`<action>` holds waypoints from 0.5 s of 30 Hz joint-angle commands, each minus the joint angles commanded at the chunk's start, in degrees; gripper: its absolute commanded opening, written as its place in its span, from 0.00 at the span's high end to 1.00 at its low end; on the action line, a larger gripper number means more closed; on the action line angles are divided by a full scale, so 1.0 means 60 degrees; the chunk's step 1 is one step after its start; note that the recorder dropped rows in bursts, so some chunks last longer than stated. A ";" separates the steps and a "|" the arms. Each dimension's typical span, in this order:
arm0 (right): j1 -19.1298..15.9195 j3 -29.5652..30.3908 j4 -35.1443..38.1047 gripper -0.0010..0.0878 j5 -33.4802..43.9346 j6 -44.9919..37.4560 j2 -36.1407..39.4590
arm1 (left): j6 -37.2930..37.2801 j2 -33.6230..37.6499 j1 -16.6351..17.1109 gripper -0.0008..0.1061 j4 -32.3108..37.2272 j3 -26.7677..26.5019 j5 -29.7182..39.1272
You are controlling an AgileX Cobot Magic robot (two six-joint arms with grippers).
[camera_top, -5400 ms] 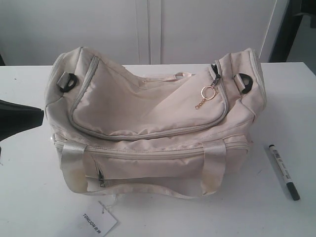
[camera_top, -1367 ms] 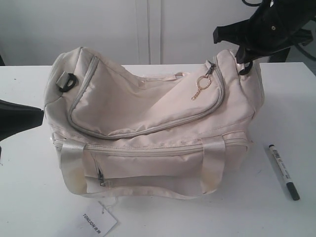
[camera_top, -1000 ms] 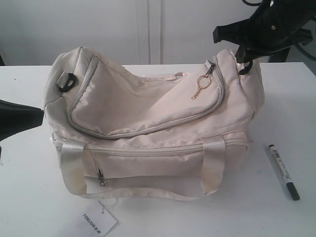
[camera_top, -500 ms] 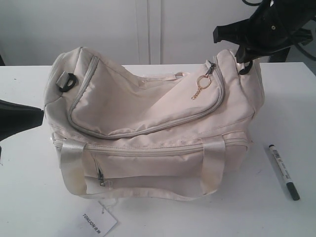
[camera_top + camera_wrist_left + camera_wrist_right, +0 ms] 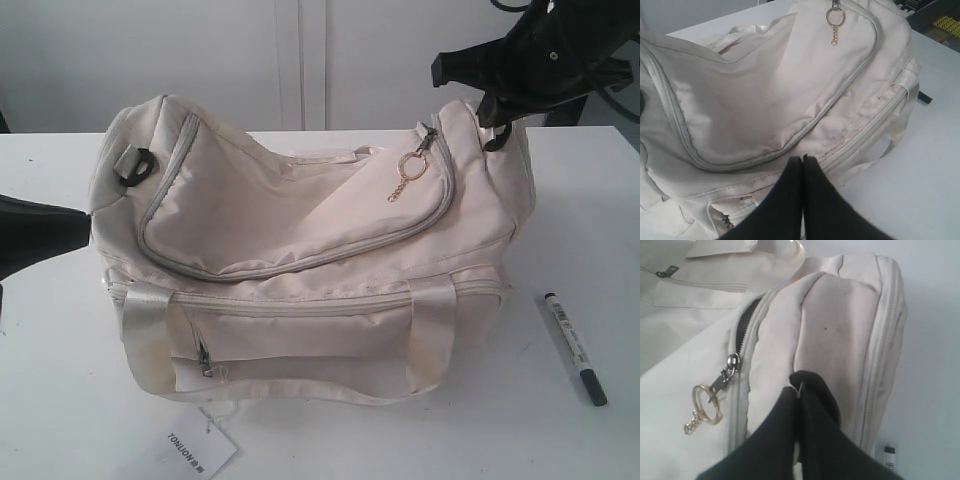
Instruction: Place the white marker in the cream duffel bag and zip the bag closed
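Seemingly my right gripper (image 5: 798, 386) pinches the cream duffel bag (image 5: 300, 230) by its end, contact hidden; left gripper (image 5: 802, 161) closed, empty; white marker (image 5: 890, 457) cropped.

The cream duffel bag (image 5: 300, 250) fills the middle of the table (image 5: 60, 400), so the open way across is over its slumped top. Its zip is all but closed, with only a short dark slit above the zipper pull (image 5: 729, 371). My right claw (image 5: 799, 386), pinched together, crowds the bag's right end, and my left claw (image 5: 802, 159), also closed, is just beside its left end. The white marker (image 5: 575, 348) lies apart from the bag, with bare table around it.
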 joint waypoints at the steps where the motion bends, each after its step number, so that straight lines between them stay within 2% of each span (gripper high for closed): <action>1: 0.0000 0.0000 0.0000 0.99 0.0000 0.0000 0.0000 | 0.0000 0.0000 0.0000 0.99 -0.0026 -0.0108 0.0016; 8: 0.0000 0.0000 -0.0017 0.99 0.0014 0.0000 0.0017 | -0.0017 0.0217 0.0000 0.99 -0.0281 -0.1385 0.0520; 15: 0.0000 0.0000 -0.0017 0.99 0.0014 0.0000 0.0017 | 0.0021 0.1056 0.0000 0.99 -0.0708 -0.1959 0.1122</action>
